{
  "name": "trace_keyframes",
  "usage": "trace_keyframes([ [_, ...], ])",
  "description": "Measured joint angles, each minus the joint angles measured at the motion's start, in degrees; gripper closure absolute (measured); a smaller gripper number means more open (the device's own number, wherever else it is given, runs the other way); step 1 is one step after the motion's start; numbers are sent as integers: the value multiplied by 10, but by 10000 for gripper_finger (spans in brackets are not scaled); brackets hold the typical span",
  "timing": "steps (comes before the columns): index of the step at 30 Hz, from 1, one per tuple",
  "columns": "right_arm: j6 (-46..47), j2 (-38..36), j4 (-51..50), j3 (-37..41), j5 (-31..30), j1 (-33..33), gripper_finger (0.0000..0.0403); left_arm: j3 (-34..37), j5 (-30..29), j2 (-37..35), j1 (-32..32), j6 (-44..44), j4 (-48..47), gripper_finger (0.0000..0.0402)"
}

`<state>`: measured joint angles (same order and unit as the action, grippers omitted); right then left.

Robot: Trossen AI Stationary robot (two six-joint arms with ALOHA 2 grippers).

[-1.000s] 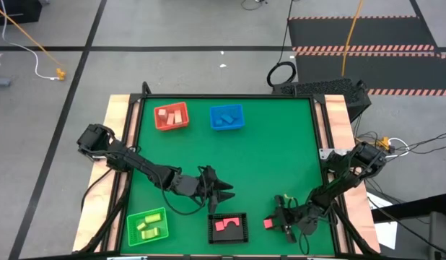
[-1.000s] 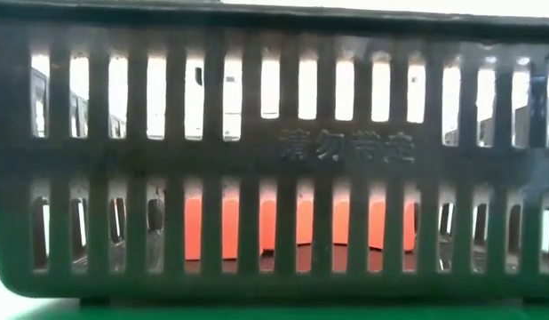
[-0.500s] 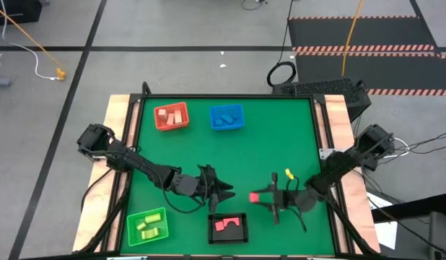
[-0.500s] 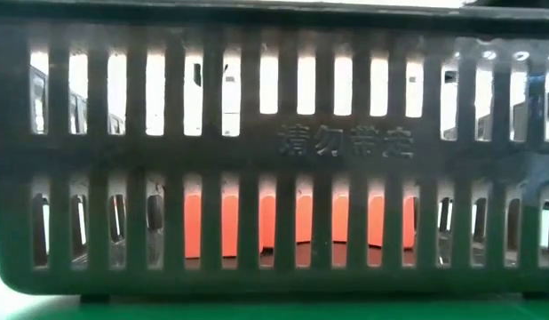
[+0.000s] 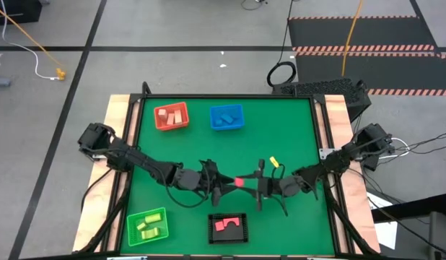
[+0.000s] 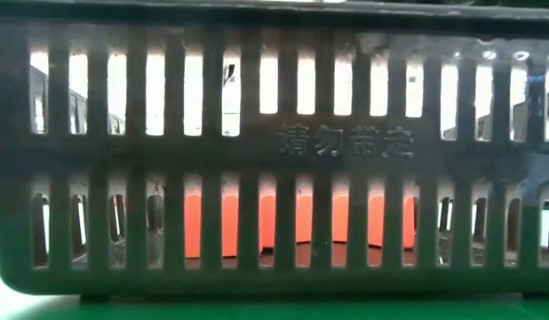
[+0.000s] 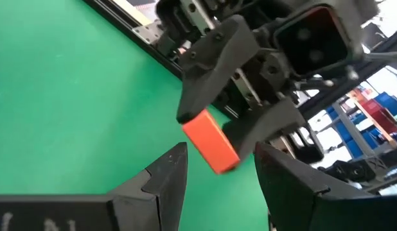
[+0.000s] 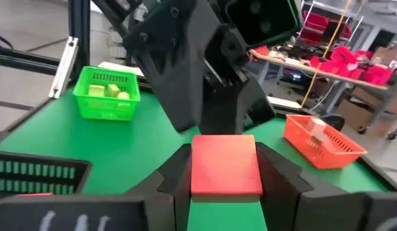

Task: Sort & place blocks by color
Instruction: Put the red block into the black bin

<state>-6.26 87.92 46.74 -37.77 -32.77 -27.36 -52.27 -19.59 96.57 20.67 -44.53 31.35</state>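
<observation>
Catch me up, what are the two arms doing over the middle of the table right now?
The right gripper is shut on a red block and holds it out toward the left gripper, whose fingers stand open on either side of it; it looks like a handover. Both meet above the table, further back than the black basket, which already holds red pieces. The green basket, red basket and blue basket also hold blocks.
</observation>
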Motion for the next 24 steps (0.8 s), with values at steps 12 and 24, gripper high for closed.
trace_keyframes([
  [12,-51,0,-15,-18,13,20,286,0,6,0,-35,4,-1,239],
  [24,-19,-1,-37,-19,16,4,115,1,15,1,-37,16,-18,345],
])
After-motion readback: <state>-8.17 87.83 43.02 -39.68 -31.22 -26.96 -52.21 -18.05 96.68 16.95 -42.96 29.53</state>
